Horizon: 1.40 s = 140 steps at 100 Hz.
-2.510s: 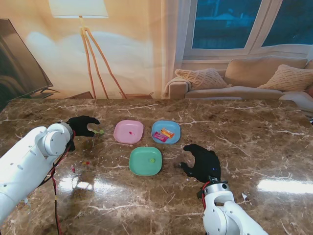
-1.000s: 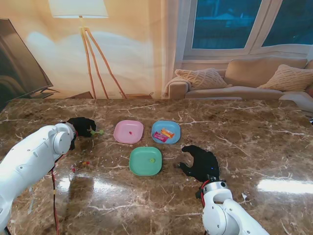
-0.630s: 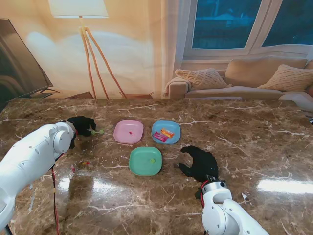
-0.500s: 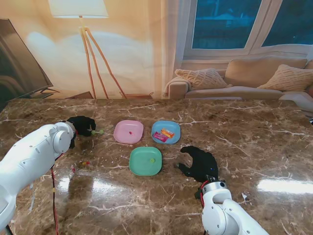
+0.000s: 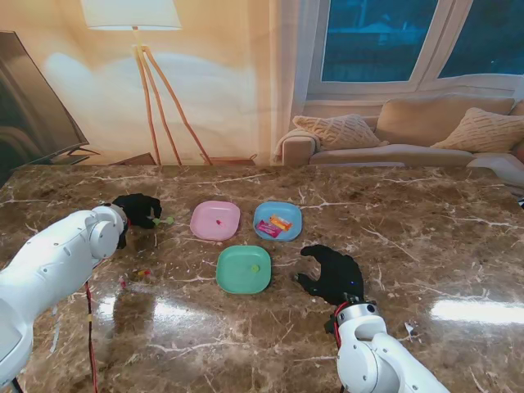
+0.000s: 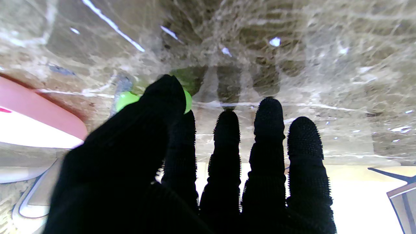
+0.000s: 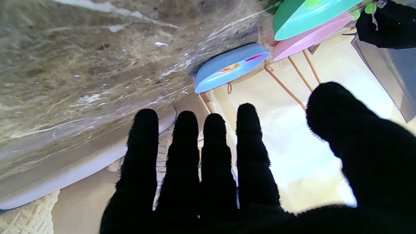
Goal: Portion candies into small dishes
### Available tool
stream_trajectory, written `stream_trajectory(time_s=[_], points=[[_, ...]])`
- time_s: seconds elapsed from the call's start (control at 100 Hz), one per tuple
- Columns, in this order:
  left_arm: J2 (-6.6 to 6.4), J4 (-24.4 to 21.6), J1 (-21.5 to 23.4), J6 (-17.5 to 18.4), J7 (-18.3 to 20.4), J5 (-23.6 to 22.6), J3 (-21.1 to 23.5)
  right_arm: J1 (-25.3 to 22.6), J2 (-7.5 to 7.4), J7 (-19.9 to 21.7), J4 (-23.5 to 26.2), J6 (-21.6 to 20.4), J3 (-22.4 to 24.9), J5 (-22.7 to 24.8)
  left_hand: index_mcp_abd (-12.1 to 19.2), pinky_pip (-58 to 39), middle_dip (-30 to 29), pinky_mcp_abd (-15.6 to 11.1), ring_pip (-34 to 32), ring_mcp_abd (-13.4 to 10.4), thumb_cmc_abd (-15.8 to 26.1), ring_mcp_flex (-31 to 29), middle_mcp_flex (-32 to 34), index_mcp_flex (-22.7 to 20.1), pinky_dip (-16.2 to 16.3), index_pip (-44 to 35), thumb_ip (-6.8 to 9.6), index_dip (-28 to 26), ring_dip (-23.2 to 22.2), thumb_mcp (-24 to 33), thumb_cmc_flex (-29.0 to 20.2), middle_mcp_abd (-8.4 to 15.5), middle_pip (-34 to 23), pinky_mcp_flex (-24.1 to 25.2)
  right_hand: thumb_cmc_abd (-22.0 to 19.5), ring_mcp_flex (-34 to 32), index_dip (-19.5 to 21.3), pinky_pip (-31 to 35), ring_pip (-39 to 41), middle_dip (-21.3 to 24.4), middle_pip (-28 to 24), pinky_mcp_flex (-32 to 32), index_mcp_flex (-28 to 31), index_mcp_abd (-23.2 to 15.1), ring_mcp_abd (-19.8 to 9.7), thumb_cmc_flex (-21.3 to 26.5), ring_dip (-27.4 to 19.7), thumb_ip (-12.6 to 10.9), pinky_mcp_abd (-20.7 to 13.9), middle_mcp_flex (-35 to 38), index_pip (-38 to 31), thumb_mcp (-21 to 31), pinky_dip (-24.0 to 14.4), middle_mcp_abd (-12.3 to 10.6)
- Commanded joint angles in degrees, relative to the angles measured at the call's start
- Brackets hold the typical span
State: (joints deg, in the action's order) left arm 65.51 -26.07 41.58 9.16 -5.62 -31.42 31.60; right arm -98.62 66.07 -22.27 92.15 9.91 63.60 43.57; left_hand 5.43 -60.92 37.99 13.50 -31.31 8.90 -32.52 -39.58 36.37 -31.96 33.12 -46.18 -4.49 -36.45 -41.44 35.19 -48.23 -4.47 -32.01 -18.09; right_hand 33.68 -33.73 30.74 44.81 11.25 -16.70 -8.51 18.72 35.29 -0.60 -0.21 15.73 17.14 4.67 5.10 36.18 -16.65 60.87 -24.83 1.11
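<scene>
My left hand sits at the table's left, its thumb and index finger pinched on a green candy. In the left wrist view that green candy peeks out on both sides of the thumb of the left hand, close to the marble. Three dishes stand mid-table: the pink dish with a red speck, the blue dish with wrapped candies, and the green dish with one green candy. My right hand hovers right of the green dish, fingers spread and holding nothing; the right hand shows the same in its wrist view.
A few tiny loose candies lie on the marble nearer to me than the left hand. Seen from the right wrist, the blue dish, pink dish and green dish lie ahead of the fingers.
The left hand's fingers have drawn in around the green candy. The right hand has crept a little left toward the green dish with its fingers still spread.
</scene>
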Motion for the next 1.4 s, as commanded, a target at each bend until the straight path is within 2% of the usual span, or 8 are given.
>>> stream_trajectory(time_s=[0.0, 0.08, 0.14, 0.25, 0.53, 0.67, 1.08, 1.39], points=[[0.76, 1.9, 2.1, 0.2, 1.0, 0.1, -0.7, -0.3, 0.15, 0.8, -0.2, 0.1, -0.1, -0.4, 1.5, -2.3, 1.4, 2.0, 0.2, -0.8, -2.9, -3.1, 4.4, 1.0, 0.8, -1.8, -1.62, -2.0, 1.4, -1.1, -0.9, 2.3, -1.9, -0.1, -0.6, 1.1, -0.3, 0.1, 0.0, 0.0, 0.3, -0.4, -0.4, -1.4, 1.9, -1.0, 0.8, -0.9, 0.3, -0.9, -0.7, 0.5, -1.7, 0.1], [1.11, 2.6, 2.1, 0.3, 0.3, 0.5, -1.2, -0.3, 0.15, 0.9, -0.2, 0.0, -0.1, -0.5, 1.9, -2.4, 1.8, 2.0, -0.1, -1.0, -2.9, -3.2, 4.7, 0.8, 0.8, -2.6, -1.74, -2.5, 1.3, -1.8, -1.5, 2.4, -2.2, -0.2, -0.5, 1.2, -0.3, 0.1, 0.0, 0.0, 0.3, -0.4, -0.4, -1.4, 1.9, -1.0, 0.8, -0.9, 0.3, -0.9, -0.7, 0.6, -1.7, 0.1], [1.36, 3.3, 2.0, 0.5, 0.0, 0.7, -1.6, -0.2, 0.12, 1.1, -0.2, 0.0, -0.1, -0.5, 2.6, -2.6, 7.8, 2.0, -0.5, -1.1, -2.4, -3.7, 5.9, 0.6, 0.8, -4.0, -1.44, -3.0, 1.2, -3.9, -3.0, 2.5, -2.0, -0.5, -0.6, 1.1, -0.3, 0.1, 0.0, 0.0, 0.3, -0.4, -0.3, -1.4, 1.8, -0.9, 0.8, -0.9, 0.3, -0.9, -0.8, 0.6, -1.7, 0.1], [1.76, 4.3, 1.9, 1.2, -1.2, 1.1, -2.4, -0.2, 0.13, 1.1, -0.3, -0.1, -0.1, -0.5, 3.9, -3.9, 13.6, 2.0, -1.7, -1.3, -1.8, -5.4, 9.4, -0.4, 0.7, -6.0, -0.61, -2.6, 0.8, -6.0, -5.2, 2.6, 0.6, -2.1, -0.5, 1.1, -0.3, 0.2, 0.0, 0.0, 0.3, -0.4, -0.4, -1.5, 1.8, -0.8, 0.8, -0.9, 0.3, -0.8, -0.7, 0.7, -1.7, 0.0], [1.37, 3.6, 2.4, 1.1, -0.6, 0.9, -1.4, -0.1, 0.12, 1.2, -0.4, -0.1, -0.1, -0.6, 1.7, -4.8, 14.7, 1.5, -2.4, -1.4, -3.4, -10.0, 14.5, -3.2, -2.0, -3.0, -0.30, 1.8, 1.2, -2.5, -8.4, 0.7, 6.3, -7.9, -0.5, 1.1, -0.3, 0.2, 0.1, 0.0, 0.3, -0.4, -0.3, -1.6, 1.8, -0.8, 0.8, -0.9, 0.3, -0.8, -0.8, 0.8, -1.8, 0.1], [1.81, 4.7, 2.3, 2.1, -0.9, 1.6, -1.2, 0.0, 0.12, 1.3, -0.5, -0.2, -0.2, -0.7, 1.9, -5.5, 18.2, 1.6, -1.4, -1.2, -3.8, -13.8, 19.7, -5.5, -4.8, -4.9, 0.43, 3.1, -1.9, -4.4, -10.7, 0.1, 10.5, -12.1, -0.5, 1.1, -0.3, 0.2, 0.1, 0.0, 0.3, -0.4, -0.3, -1.7, 1.8, -0.7, 0.8, -0.9, 0.3, -0.8, -0.8, 0.9, -1.8, 0.1], [2.93, 7.8, 2.0, 4.7, -1.8, 3.5, -1.5, 0.3, 0.13, 1.4, -0.8, -0.3, -0.4, -0.9, 2.6, -5.1, 17.1, 1.3, 0.3, -0.6, -4.8, -18.8, 22.7, -8.2, -7.9, -8.0, 0.62, 3.5, -1.5, -3.3, -12.0, -0.4, 10.4, -19.1, -0.3, 0.9, -0.3, 0.6, 0.2, 0.0, 0.3, -0.1, -0.1, -2.0, 1.9, -0.5, 0.9, -0.9, 0.3, -0.8, -0.9, 1.1, -2.1, 0.1], [3.03, 8.5, 1.7, 5.3, -2.1, 3.7, -1.6, 0.4, 0.08, 1.8, -0.9, -0.5, -0.5, -1.1, 3.4, -3.4, 14.2, 1.5, 3.6, 0.7, -5.8, -22.2, 25.8, -12.3, -10.9, -9.5, 1.57, 3.2, -0.1, 2.0, -13.8, 0.6, 12.8, -23.2, -0.3, 0.6, -0.4, 1.2, 0.8, 0.0, 0.2, 0.3, -0.2, -1.9, 1.9, -0.5, 1.4, -0.8, 0.1, -0.7, -0.9, 1.1, -2.5, 0.2]])
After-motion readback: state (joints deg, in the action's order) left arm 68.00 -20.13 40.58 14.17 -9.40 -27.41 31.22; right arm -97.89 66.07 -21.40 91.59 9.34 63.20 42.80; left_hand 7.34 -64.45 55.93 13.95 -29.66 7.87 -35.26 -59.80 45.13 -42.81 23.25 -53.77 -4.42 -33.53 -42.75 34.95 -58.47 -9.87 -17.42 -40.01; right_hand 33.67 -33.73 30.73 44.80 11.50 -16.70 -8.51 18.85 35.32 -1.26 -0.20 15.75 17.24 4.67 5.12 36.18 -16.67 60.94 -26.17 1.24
